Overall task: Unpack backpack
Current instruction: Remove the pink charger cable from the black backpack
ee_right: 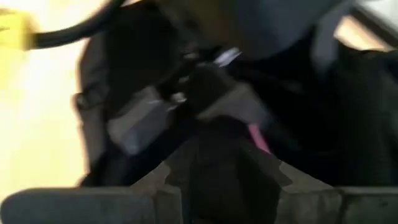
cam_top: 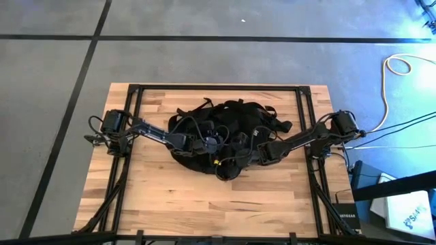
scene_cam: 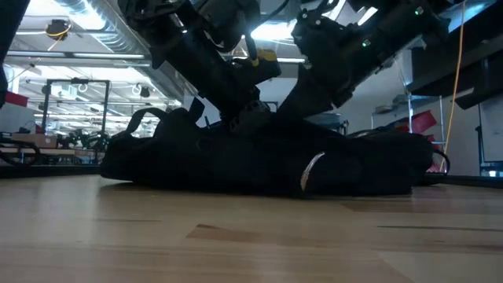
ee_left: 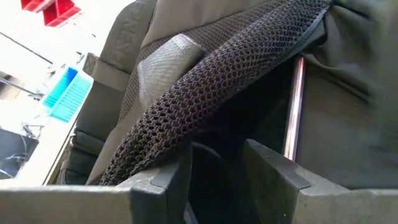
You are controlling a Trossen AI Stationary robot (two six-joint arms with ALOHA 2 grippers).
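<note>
Black fabric backpack [cam_top: 228,133]: slumped flat at centre of wooden worktop [cam_top: 204,197].
Left hand [cam_top: 212,141]: at backpack's middle, fingers parted, nothing held.
Right hand [cam_top: 246,155]: just right of it; grip cannot tell.

Backpack [cam_top: 228,126] black all over, straps black; in the left wrist view its fabric reads dark grey with a black honeycomb mesh panel [ee_left: 217,81] and a thin pinkish strip [ee_left: 293,106] beside the mesh. Small pale streak [scene_cam: 312,171] on its side in the low view. Table [cam_top: 170,194] light wood, plank-striped, black frame bars along the edges. Both arms dark/black; yellow tag [cam_top: 216,162] among the cables at the backpack's near edge. Floor [cam_top: 54,61] grey with black lines. Cream cable [cam_top: 392,71] on the floor past the table's right edge.
</note>
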